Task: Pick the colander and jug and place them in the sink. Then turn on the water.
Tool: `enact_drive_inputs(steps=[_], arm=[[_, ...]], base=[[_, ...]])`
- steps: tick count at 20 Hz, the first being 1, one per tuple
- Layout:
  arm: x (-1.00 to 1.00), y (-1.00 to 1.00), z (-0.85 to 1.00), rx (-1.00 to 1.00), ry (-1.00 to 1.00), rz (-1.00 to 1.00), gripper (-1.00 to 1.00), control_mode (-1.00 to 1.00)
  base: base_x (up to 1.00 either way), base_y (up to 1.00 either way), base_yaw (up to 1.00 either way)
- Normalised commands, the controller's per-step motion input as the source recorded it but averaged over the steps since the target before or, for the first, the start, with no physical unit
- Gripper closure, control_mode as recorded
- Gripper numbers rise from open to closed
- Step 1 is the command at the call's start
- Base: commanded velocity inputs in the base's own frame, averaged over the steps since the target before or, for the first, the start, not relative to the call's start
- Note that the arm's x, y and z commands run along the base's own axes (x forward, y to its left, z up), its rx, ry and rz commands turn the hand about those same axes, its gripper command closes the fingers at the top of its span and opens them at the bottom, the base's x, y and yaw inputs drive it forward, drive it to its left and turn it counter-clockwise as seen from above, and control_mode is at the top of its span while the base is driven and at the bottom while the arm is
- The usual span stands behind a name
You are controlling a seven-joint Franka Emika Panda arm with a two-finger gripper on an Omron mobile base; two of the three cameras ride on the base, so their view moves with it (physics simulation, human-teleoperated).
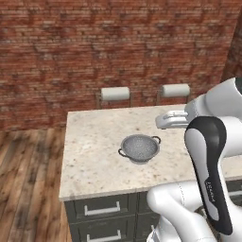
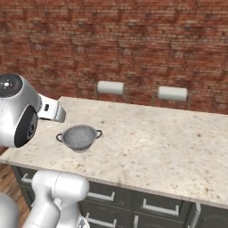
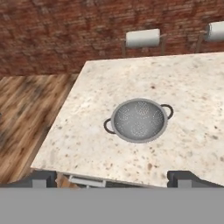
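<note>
Colander (image 3: pixel 139 120) sits upright on the counter (image 3: pixel 197 87) beyond my spread-apart fingertips (image 3: pixel 39 178), and I judge a careless descent could clip its rim and skid it away.

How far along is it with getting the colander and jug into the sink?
Nothing looks done yet. The colander sits upright on the stone counter, untouched. In the hand view the open gripper hangs back from it near the counter's front edge, fingers apart and holding nothing. Still left: picking up both items, placing them, and turning on the water.
</note>
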Motion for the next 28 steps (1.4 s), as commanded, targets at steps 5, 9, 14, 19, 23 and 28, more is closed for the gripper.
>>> enact_drive_inputs(steps=[5,9,14,19,23,28], arm=[[0.0,0.0,0.0,0.0,0.0,0.0,-1.0,1.0],[0.24,-0.05,-0.06,0.14,0.0,0.0,-1.0,-1.0],[0.16,-0.08,-0.02,0.18,0.03,0.0,-1.0,-1.0],[0.03,-0.04,-0.1,0.02,0.2,-0.18,-1.0,-1.0],[0.03,-0.06,-0.09,0.0,0.27,-0.26,-1.0,-1.0],[0.0,-0.11,-0.21,0.04,0.07,-0.15,-1.0,-1.0]], base=[[0.7,-0.08,0.06],[0.41,0.0,0.01],[0.0,0.0,0.0],[0.0,0.0,0.0],[0.0,0.0,0.0],[0.0,0.0,0.0]])
